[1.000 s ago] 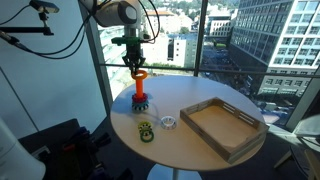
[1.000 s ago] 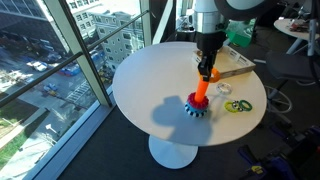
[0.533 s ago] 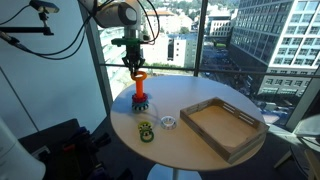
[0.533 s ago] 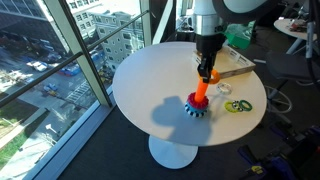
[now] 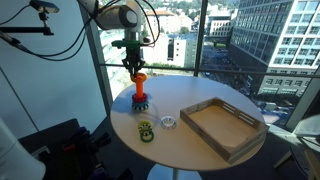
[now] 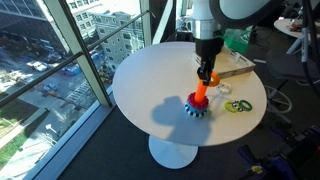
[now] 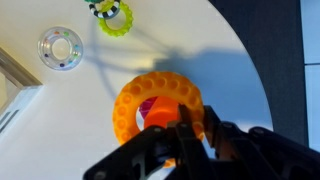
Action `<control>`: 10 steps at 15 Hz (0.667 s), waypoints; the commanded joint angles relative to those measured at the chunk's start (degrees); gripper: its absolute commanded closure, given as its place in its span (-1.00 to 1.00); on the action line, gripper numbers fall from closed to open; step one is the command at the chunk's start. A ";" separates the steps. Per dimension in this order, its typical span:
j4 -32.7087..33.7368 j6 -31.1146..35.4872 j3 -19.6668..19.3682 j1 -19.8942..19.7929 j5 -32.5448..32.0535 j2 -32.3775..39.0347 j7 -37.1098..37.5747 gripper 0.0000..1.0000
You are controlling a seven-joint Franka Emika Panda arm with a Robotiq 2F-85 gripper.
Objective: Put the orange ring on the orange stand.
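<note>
**A:** What is the gripper doing?

**B:** Its jaws are narrow, pinched on the rim of the orange ring, with the hole facing down.

**A:** And where is the ring?

**B:** Right above the orange stand, well off the base. In the wrist view the peg's tip shows through the hole. I can't tell whether it has entered yet.

**A:** How far along is the task, then?

**B:** I'd say the pickup and lining-up are done. Lowering the ring down the peg and letting go remain.

**A:** How does the ring look?

**B:** Thick, bright orange, with a dimpled surface. The yellow-green ring and the clear ring lie apart on the worktop.
</note>
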 commanded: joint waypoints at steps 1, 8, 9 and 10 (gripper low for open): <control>1.86 -2.03 -0.06 0.20 0.16 0.89 0.71 0.86; 2.09 -1.78 -0.03 0.17 0.14 1.26 0.33 0.10; 2.11 -1.78 -0.03 0.17 0.12 1.28 0.32 -0.02; 2.10 -1.77 -0.03 0.18 0.09 1.33 0.30 -0.16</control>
